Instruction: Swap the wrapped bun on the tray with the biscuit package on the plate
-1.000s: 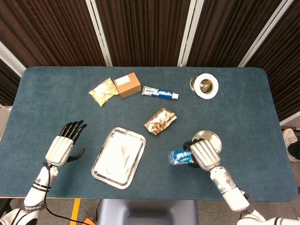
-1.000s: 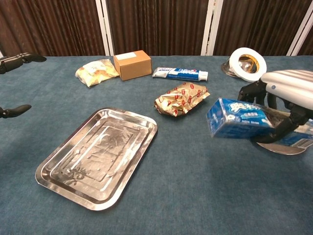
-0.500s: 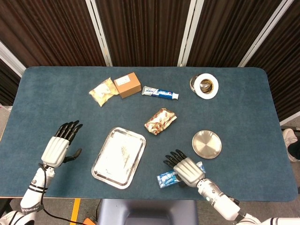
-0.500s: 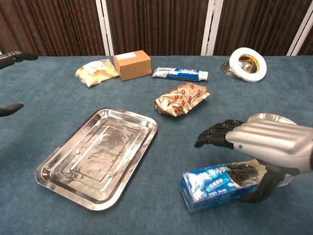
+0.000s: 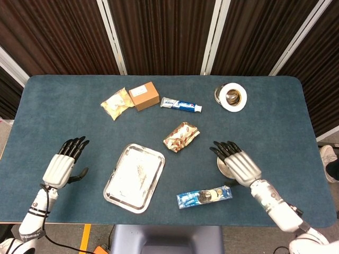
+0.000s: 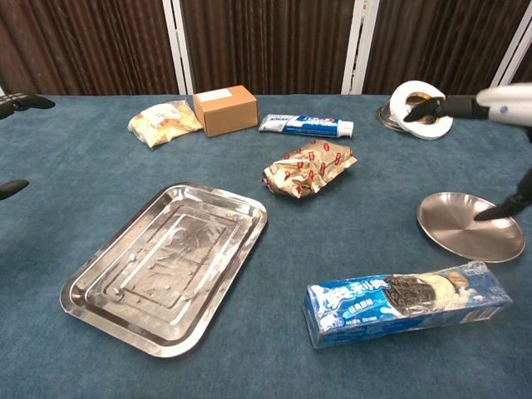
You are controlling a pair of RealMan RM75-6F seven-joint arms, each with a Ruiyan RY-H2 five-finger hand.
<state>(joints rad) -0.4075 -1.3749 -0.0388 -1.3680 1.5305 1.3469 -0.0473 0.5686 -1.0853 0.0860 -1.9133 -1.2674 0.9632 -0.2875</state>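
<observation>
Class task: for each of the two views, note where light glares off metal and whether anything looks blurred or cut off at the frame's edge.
Head view: the tray shows a washed-out white sheen down its middle; everything is sharp. Chest view: the plate has a soft bright patch, the tray's embossed floor catches mottled highlights, and the right hand is cropped by the right edge, the left hand by the left edge.

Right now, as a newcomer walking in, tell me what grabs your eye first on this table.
The long blue biscuit package lies flat on the blue cloth at the near edge, between the empty rectangular steel tray and the bare round metal plate. The red-and-gold wrapped bun sits mid-table, beyond the tray. The right hand hovers open over the plate; the left hand is open left of the tray.
</observation>
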